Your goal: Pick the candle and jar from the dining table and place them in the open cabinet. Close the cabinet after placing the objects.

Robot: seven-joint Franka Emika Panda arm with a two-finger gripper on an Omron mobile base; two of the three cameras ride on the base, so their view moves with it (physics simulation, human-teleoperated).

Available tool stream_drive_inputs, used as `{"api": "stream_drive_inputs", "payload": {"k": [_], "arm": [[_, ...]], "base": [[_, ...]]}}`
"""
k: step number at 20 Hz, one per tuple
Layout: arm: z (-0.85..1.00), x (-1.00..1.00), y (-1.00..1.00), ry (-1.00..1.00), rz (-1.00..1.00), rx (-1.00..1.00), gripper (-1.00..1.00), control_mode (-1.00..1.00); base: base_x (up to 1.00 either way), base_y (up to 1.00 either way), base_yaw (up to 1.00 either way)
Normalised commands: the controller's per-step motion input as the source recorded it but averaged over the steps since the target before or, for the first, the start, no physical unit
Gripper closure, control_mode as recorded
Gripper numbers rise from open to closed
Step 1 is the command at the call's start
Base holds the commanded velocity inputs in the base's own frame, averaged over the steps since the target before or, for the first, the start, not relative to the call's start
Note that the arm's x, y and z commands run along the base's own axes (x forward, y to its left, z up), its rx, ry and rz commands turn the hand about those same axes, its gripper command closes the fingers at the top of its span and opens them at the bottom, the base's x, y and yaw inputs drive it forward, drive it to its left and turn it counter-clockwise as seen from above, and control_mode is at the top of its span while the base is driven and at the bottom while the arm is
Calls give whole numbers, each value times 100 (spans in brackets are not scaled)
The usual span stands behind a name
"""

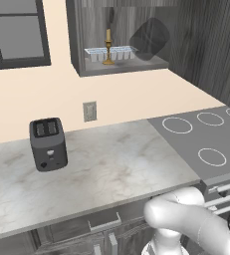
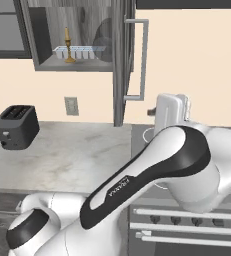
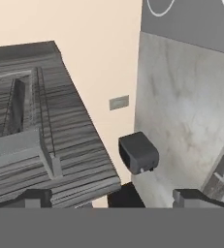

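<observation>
Already shelved: candle (image 1: 108, 48) and jar (image 1: 150, 38) at twelve o'clock. Gripper (image 3: 112, 197) jaws wide, empty beside cabinet door (image 2: 124, 65); misjudged push could skid off the panel.

candle (image 1: 108, 47) and jar (image 1: 149, 39) in cabinet (image 1: 75, 45)

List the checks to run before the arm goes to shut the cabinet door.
1. candle upright in the cabinet: ok.
2. jar inside, on the shelf: ok, though it sits tilted.
3. jar clear of the door's swing: cannot tell.
4. gripper open and empty: ok.
5. gripper touching the cabinet door: cannot tell.
6. cabinet door shut: not ok, it stands wide open.
</observation>
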Motion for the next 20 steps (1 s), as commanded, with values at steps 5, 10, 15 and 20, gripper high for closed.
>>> {"api": "stream_drive_inputs", "payload": {"k": [5,10,15,20], "arm": [[0,22,0,4,8,0,-100,-100],[0,26,-1,3,6,1,-100,-100],[0,25,-4,2,4,5,-100,-100],[0,23,0,2,2,6,-100,-100]], "base": [[0,0,0],[0,0,0],[0,0,0],[0,0,0]]}}
